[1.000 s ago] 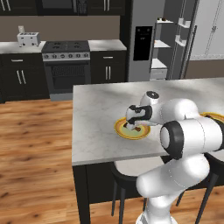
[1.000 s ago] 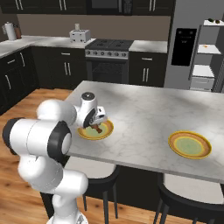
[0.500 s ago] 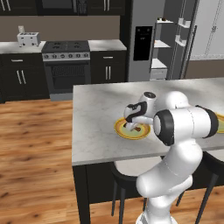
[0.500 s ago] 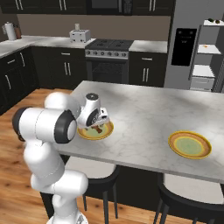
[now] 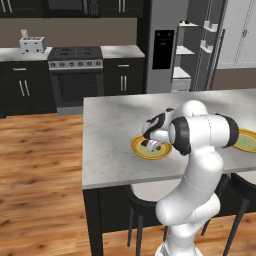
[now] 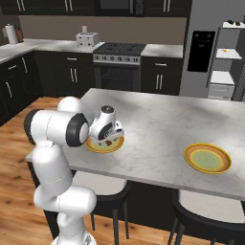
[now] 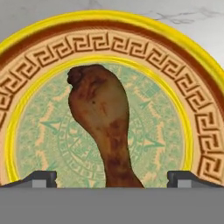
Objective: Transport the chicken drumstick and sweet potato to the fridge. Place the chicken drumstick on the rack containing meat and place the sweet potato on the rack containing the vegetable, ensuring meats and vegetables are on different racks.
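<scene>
The chicken drumstick (image 7: pixel 103 118) lies on a yellow patterned plate (image 7: pixel 199 100), its meaty end away from me and its thin bone end pointing between my fingertips. My gripper (image 7: pixel 113 178) is open, one tip on each side of the bone end, not touching it. From the base, the gripper (image 5: pixel 152 144) hangs low over this plate (image 5: pixel 136 146) near the island's front edge; the same gripper (image 6: pixel 111 137) and plate (image 6: pixel 98 148) show from the right. The grey fridge (image 5: pixel 165 45) stands at the back with its white shelves (image 6: pixel 228 53) exposed. The sweet potato is out of view.
A second yellow plate (image 6: pixel 207 158) sits further right on the marble island (image 6: pixel 158 124). Dark stools (image 6: pixel 201 215) stand under the island's front edge. A stove (image 5: pixel 75 70) and dark cabinets line the back wall.
The hand has come down closer to the plate and the elbow has swung. The jaws have stayed open; the drumstick has not moved.
</scene>
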